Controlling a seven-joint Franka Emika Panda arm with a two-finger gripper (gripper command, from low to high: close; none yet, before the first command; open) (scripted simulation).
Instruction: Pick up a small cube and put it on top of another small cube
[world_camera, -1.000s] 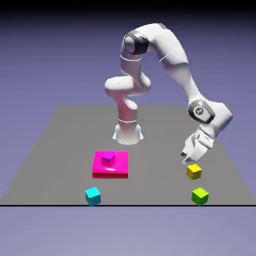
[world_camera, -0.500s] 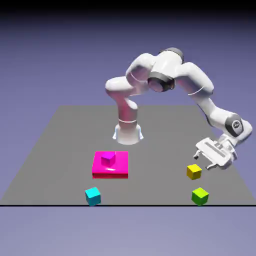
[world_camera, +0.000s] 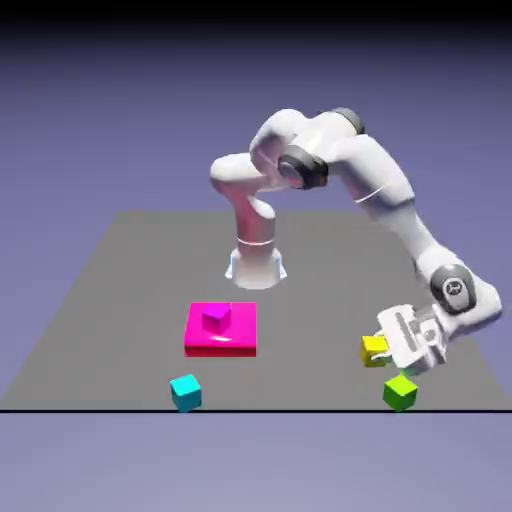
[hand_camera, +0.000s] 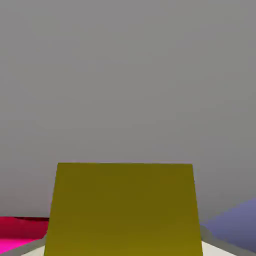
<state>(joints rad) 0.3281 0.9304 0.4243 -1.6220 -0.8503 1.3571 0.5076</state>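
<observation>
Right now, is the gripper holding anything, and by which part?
The gripper is shut on the yellow cube, its fingers on two opposite side faces, low by the table.

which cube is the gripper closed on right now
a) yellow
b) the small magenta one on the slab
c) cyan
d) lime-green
a: the gripper sits around the yellow cube in the exterior view, and that cube fills the bottom of the hand view; the cyan cube stands apart.
</observation>
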